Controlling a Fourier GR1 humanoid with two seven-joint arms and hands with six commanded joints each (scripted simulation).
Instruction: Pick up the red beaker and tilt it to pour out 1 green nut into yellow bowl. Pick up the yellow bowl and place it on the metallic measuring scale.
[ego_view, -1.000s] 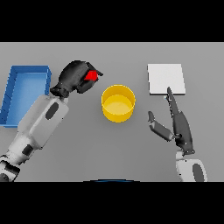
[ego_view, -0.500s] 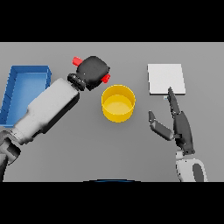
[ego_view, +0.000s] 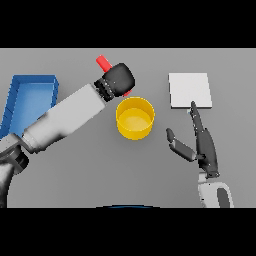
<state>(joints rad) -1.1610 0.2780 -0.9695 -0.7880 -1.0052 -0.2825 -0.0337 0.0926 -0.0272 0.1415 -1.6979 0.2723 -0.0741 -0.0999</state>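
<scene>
Your left hand (ego_view: 119, 80) grips the small red beaker (ego_view: 104, 63) just beyond the round yellow bowl (ego_view: 135, 118); tip gently so its mouth stays over the bowl. Your right hand (ego_view: 202, 145) waits open.

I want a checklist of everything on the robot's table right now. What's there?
Surface: grey table, flat.
Job's things: red beaker gripped in the left hand, tilted beside the yellow bowl; bowl upright, nut not visible; metallic measuring scale bare, right of the bowl.
Clutter: blue tray at the left edge.
Hands: left curled round the beaker; right hand open, fingers straight, below the scale.
Cables: nothing seen.
Surroundings: nothing seen.
</scene>
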